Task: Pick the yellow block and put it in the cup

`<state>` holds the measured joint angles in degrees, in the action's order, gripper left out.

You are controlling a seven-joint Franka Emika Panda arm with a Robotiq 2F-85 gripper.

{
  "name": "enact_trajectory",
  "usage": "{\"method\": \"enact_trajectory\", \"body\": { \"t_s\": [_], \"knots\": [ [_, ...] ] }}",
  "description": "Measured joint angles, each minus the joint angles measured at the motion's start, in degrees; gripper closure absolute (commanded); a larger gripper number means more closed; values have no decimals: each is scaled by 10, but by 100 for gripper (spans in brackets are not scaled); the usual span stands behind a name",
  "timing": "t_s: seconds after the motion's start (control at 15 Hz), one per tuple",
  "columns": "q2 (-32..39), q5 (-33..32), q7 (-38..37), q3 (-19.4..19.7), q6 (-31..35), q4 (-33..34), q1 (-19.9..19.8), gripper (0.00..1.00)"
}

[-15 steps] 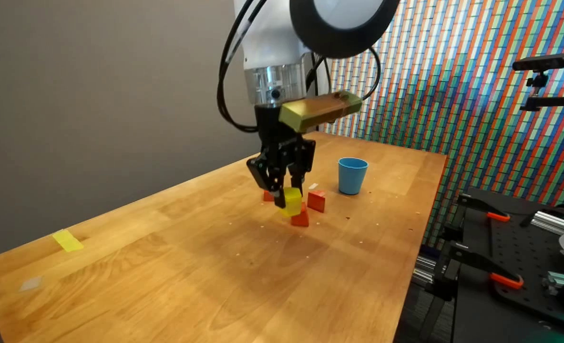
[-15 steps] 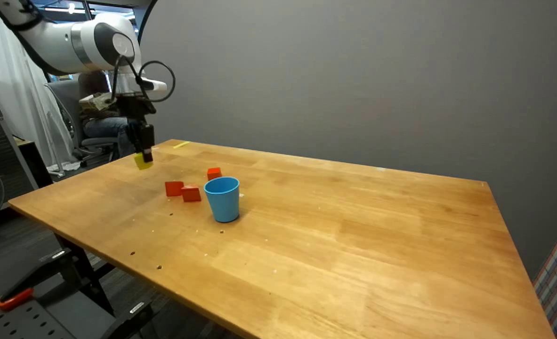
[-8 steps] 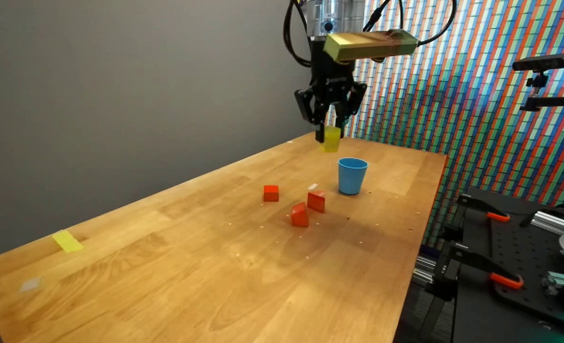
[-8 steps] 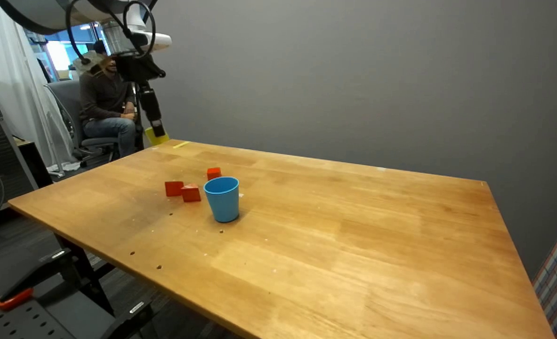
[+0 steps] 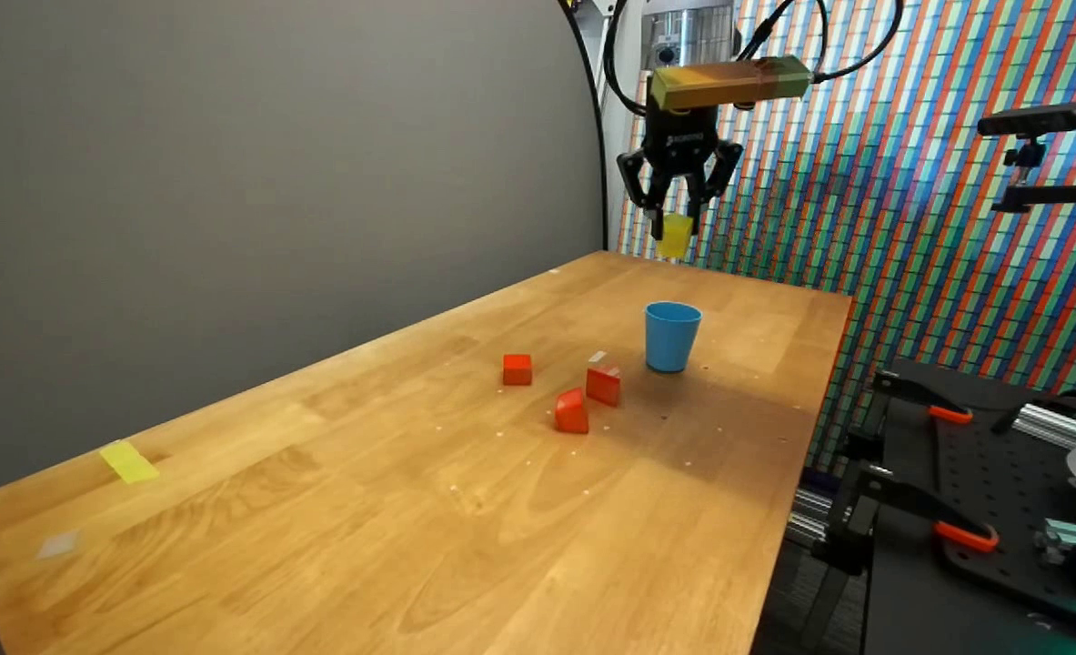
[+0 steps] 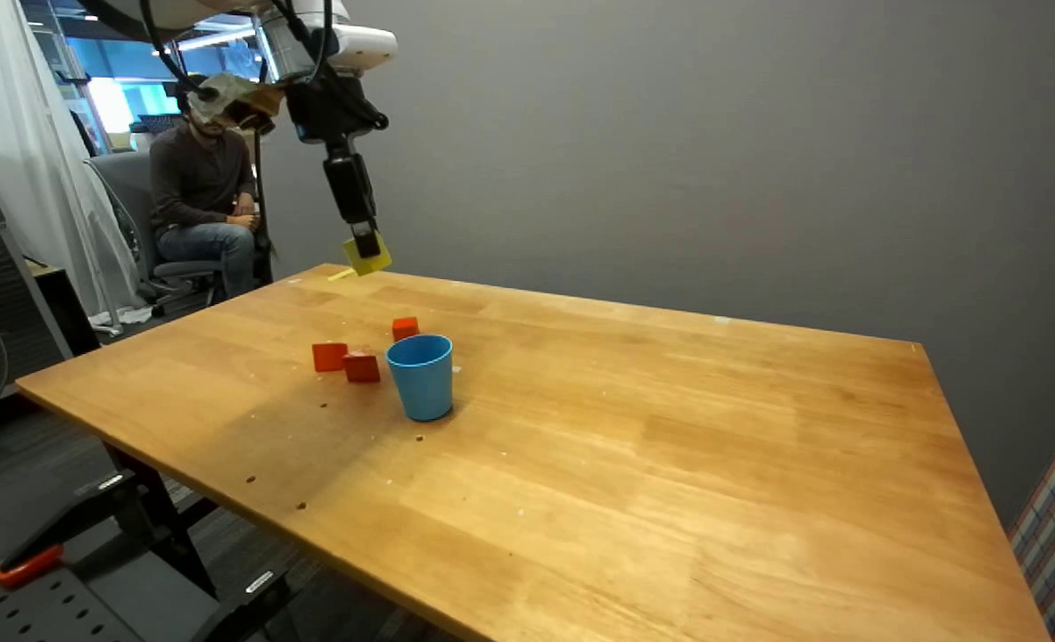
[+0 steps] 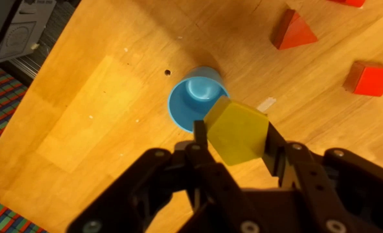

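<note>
Gripper (image 5: 676,227): you are grasping the yellow block (image 7: 238,136) above the desk (image 6: 670,428) | Cup (image 5: 670,341): standing upright below, its mouth showing up-left of the block in wrist view | Next, probably: you are shifting cupward before lowering.

Both exterior views overlook the table (image 5: 392,491); wrist view looks down into the cup (image 7: 189,103).

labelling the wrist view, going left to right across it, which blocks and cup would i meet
Blue cup → yellow block → red wedge-shaped block → red cube-like block. Left out: another red block, cut off by the top edge, so its place is unclear.
</note>
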<state>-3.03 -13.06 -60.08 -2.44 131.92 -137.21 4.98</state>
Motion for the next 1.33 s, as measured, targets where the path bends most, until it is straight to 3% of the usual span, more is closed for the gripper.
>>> {"method": "enact_trajectory", "body": {
  "t_s": [0.47, 1.07, 1.13, 1.2, 1.33],
  "knots": [
    [48, 1, 0, 6, 0, 4, -39, 82],
    [143, 1, 4, 9, 3, 50, -32, 82],
    [150, 0, 4, 10, 3, 56, -30, 69],
    [156, 0, 4, 11, 3, 62, -28, 32],
    [164, 0, 4, 15, 3, 71, -26, 26]
  ]
}}
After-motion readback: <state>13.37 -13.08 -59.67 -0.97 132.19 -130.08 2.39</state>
